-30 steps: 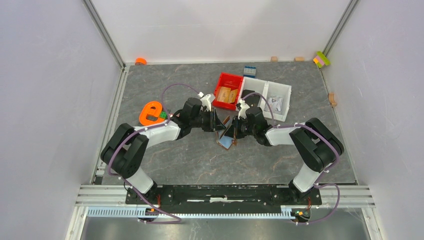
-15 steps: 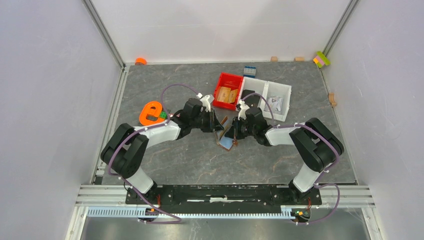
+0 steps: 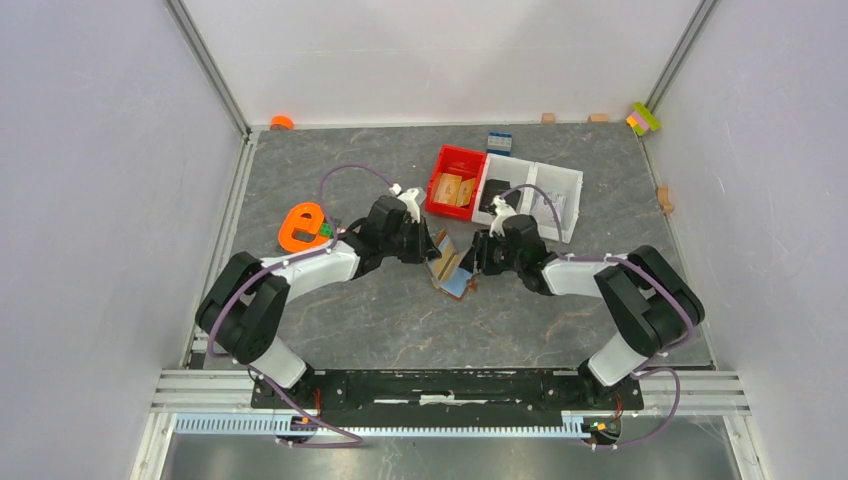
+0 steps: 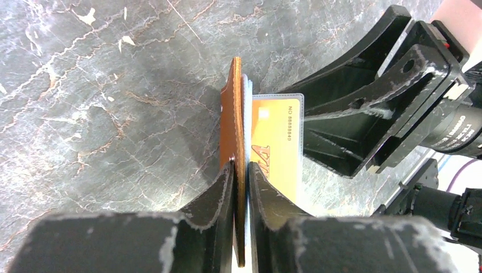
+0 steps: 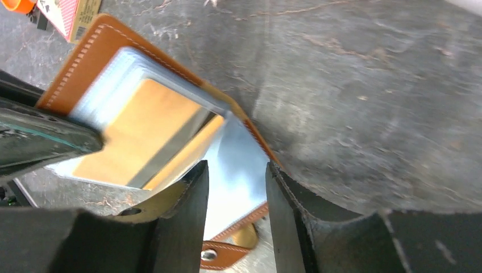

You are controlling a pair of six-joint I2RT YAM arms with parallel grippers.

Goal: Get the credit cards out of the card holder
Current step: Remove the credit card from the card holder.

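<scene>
The card holder (image 4: 230, 114) is pinched by the left gripper (image 4: 241, 169), while the spread right gripper (image 5: 236, 179) should be closed on the orange card (image 4: 278, 142) alone.

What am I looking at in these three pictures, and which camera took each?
Two black-and-white robot arms are bolted at the near edge of a grey table. The wide picture looks down from above and behind them; the two close-ups come from a camera on each wrist, showing that arm's own fingers. The left gripper is pinched shut on a flap of the brown card holder. An orange card and a pale blue lining show inside it. The right gripper is open, the blue lining visible between its fingers. Farther back sit a red bin, a white bin and an orange letter-shaped piece.
</scene>
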